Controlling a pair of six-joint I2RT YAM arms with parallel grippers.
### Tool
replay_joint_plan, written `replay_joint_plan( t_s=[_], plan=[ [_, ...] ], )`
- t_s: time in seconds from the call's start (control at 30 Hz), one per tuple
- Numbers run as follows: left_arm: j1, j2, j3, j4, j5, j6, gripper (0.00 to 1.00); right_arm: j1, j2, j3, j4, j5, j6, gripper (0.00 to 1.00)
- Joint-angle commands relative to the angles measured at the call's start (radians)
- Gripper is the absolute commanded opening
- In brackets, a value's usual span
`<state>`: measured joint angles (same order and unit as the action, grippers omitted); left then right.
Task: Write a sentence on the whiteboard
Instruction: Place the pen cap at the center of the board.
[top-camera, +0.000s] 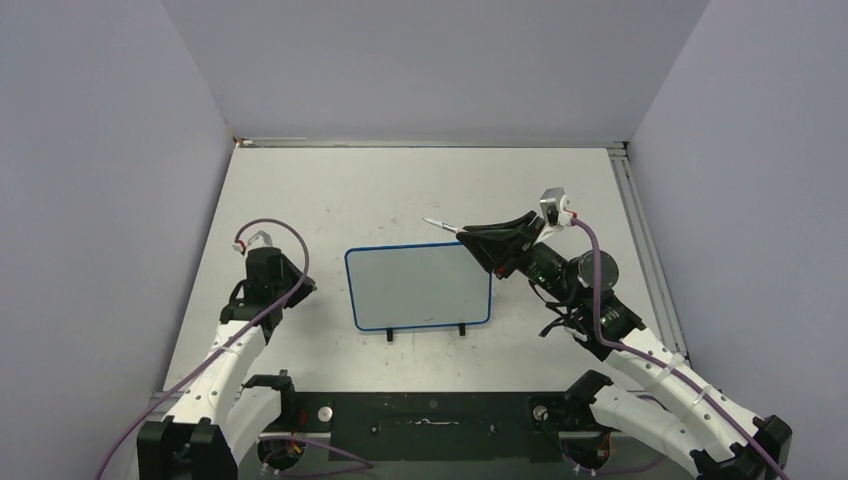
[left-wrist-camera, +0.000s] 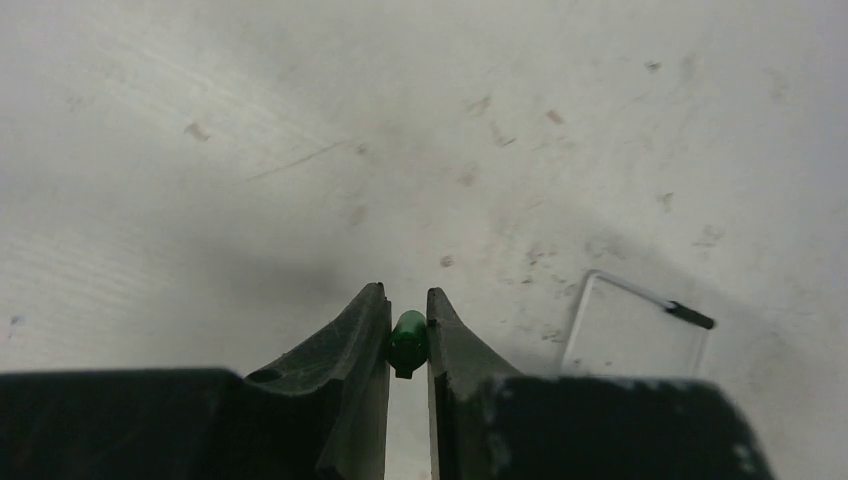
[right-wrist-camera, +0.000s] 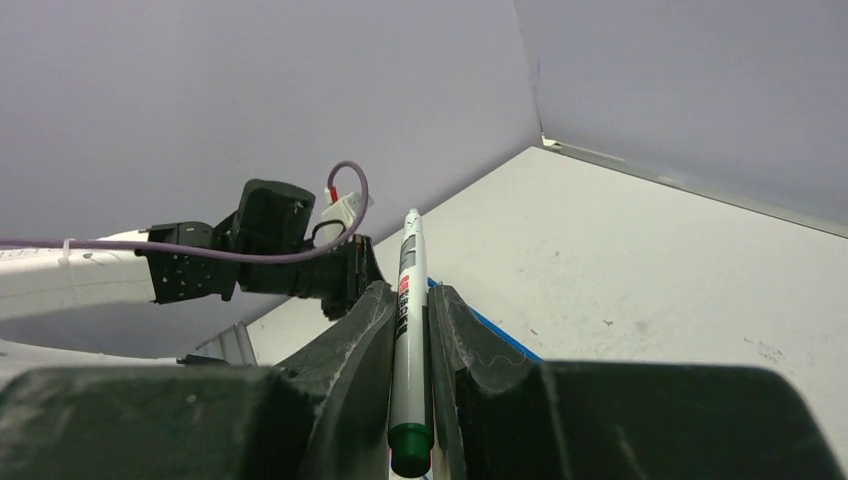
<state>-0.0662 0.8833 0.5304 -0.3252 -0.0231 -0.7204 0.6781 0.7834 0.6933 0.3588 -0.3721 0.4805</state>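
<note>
The whiteboard, blue-framed with two black feet, stands upright at the table's middle. Its face is blank; no green sentence shows. My right gripper is shut on a white marker with a green end, held just beyond the board's top right corner, with its tip pointing left. In the right wrist view the marker runs up between the jaws of the gripper, over the board's blue edge. My left gripper, left of the board, is shut on a small green cap.
Grey walls close the table on three sides, with a metal rail along the right edge. A pale rectangular outline with a black end lies on the scuffed table at the right of the left wrist view.
</note>
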Motion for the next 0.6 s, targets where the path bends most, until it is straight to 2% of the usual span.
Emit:
replay_joint_plan(
  t_s=[0.0, 0.13, 0.33, 0.5, 0.57],
  plan=[
    [-0.019, 0.025, -0.051, 0.019, -0.131, -0.002, 0.00, 0.014, -0.012, 0.000, 0.007, 0.013, -0.047, 0.05],
    [-0.021, 0.069, -0.075, 0.047, -0.137, 0.008, 0.00, 0.020, -0.011, 0.004, -0.029, 0.019, -0.083, 0.05],
    [-0.021, 0.161, -0.114, 0.096, -0.126, 0.005, 0.09, 0.027, -0.014, 0.002, -0.048, 0.018, -0.102, 0.05],
    [-0.020, 0.153, -0.136, 0.111, -0.115, 0.001, 0.21, 0.029, -0.009, 0.006, -0.070, 0.026, -0.109, 0.05],
    [-0.020, 0.139, -0.134, 0.107, -0.109, 0.010, 0.31, 0.031, -0.007, 0.008, -0.072, 0.024, -0.110, 0.05]
  ],
)
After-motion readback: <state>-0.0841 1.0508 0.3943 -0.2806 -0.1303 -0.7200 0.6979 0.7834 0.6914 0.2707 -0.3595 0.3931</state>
